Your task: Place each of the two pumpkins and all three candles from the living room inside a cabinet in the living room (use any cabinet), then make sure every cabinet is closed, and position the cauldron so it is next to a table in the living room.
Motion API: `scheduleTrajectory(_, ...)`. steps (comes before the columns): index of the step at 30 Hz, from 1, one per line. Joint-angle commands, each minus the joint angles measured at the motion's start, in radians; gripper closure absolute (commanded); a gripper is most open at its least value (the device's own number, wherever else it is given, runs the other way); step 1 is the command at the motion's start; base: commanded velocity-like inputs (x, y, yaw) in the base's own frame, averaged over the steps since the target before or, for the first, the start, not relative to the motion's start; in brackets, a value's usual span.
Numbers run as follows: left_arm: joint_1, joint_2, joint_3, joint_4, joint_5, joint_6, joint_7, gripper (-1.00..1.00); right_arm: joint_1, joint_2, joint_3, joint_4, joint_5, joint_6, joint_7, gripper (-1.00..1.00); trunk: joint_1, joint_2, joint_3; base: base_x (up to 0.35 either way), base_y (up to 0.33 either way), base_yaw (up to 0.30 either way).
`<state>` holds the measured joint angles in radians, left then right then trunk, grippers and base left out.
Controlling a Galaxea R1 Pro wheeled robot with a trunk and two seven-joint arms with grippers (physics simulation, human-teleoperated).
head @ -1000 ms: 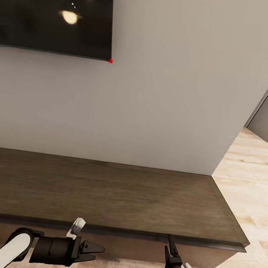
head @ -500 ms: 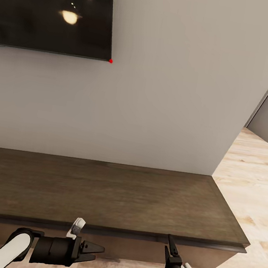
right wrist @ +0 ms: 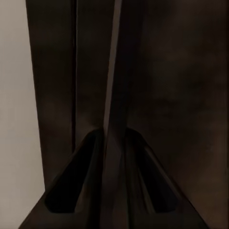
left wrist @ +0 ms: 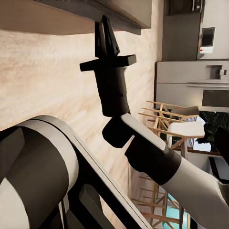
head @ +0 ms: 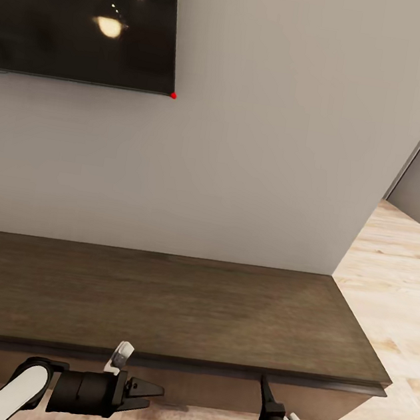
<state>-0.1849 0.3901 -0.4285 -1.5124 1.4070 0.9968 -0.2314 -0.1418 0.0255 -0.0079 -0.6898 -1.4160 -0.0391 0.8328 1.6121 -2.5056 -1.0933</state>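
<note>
- A pale grey wall carries a dark television (head: 88, 13); a wood floor (head: 394, 284) runs off on the robot's right, toward grey kitchen units.
- Below the wall stands the cabinet (head: 156, 303), long, low and dark brown, its top bare, its drawer fronts flush under the lip.
- The right pincer (head: 265, 384) points up at the cabinet's front edge with its jaws closed on it; its own camera shows a thin ridge, likely that edge, running between the fingers (right wrist: 78, 176).
- The left pincer (head: 155, 389) hangs just before the drawer front, jaws nearly together, holding nothing.
- To open a drawer well, I judge the right tips should hook under the lip, then pull straight back, level.
</note>
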Motion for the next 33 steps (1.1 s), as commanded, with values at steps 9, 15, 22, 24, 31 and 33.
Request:
scheduleTrajectory(9,-0.001,0.001,-0.001,0.0,-0.008,0.0,-0.009,-1.0,-0.001,0.001,0.001,-0.002,-0.005,0.0,0.009,1.0,0.0,0.0,-0.001,0.0,0.0,0.0)
scheduleTrajectory(15,-0.001,0.001,-0.001,0.001,-0.007,0.0,-0.009,-1.0,-0.001,0.001,0.001,-0.002,-0.005,-0.001,0.008,1.0,0.0,0.0,-0.001,0.0,0.0,0.0)
scheduleTrajectory(22,-0.001,0.001,-0.001,0.001,-0.008,0.0,-0.009,-1.0,-0.001,0.001,0.002,-0.002,-0.005,-0.001,0.008,1.0,0.0,0.0,-0.001,-0.033,0.0,0.0)
scheduleTrajectory(24,-0.001,0.001,-0.001,0.001,-0.008,0.0,-0.009,-1.0,-0.001,0.001,0.002,-0.002,-0.005,-0.001,0.008,1.0,0.0,0.0,-0.001,-0.023,0.0,0.0)
scheduleTrajectory(31,-0.001,0.001,-0.001,0.001,-0.008,0.0,-0.009,-1.0,-0.001,0.001,0.002,-0.003,-0.004,-0.001,0.008,1.0,0.0,0.0,-0.001,-0.007,0.0,0.0)
scheduleTrajectory(33,-0.001,0.001,-0.001,0.001,-0.008,0.0,-0.009,-1.0,-0.001,0.001,0.002,-0.003,-0.004,-0.001,0.008,1.0,0.0,0.0,-0.001,-0.078,0.0,0.0)
